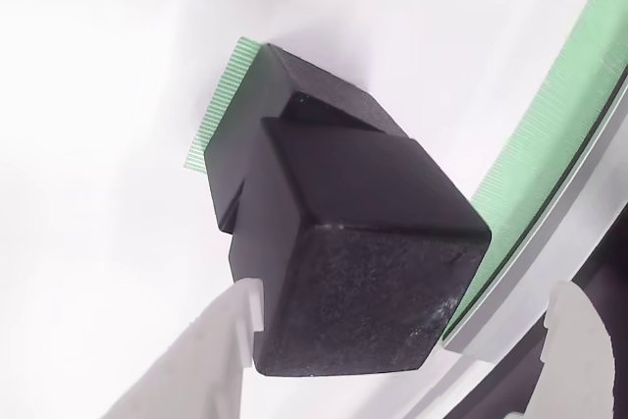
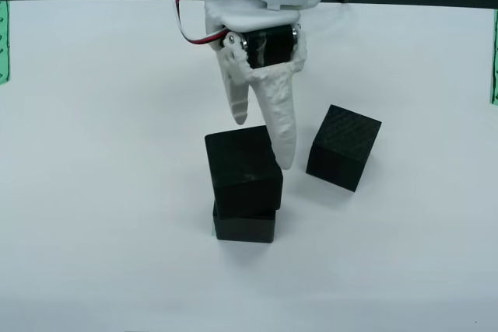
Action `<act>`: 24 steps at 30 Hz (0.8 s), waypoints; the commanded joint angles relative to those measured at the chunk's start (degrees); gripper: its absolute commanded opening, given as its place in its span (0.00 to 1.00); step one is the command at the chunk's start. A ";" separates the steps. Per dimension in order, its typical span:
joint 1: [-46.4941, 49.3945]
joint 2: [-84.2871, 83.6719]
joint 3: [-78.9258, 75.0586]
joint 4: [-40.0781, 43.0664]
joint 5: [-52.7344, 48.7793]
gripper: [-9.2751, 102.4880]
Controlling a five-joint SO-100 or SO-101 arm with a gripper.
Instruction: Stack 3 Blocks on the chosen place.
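1. front view: two black blocks sit stacked near table centre, upper block point(image 2: 243, 167) on lower block point(image 2: 244, 221). the upper one is twisted and overhangs the lower one's left and right edges.
2. third block point(image 2: 343, 147) rests alone on the white table point(image 2: 93, 192), to the right of the stack in the front view, well apart from it, turned at an angle.
3. gripper point(image 2: 261, 134) hangs just above and behind the upper block; its white fingers point down, one long tip ending at the upper block's top right corner. contact there cannot be told.
4. view riding on the gripper: upper block point(image 1: 363, 262) lies between the two white fingertips point(image 1: 221, 340), with a visible gap on the right side; the left fingertip is at or very near the block's face.
5. jaws stand open, wider than the block; nothing is clamped.
6. same view: the lower block point(image 1: 294, 105) sits on the green-striped patch point(image 1: 221, 105), whose left edge peeks out beside it. a long green-striped band point(image 1: 549, 134) runs along the right.
7. count: three blocks, two stacked, one loose; one gripper.
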 commanded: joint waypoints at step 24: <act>-21.27 0.62 20.57 -7.21 -17.31 0.47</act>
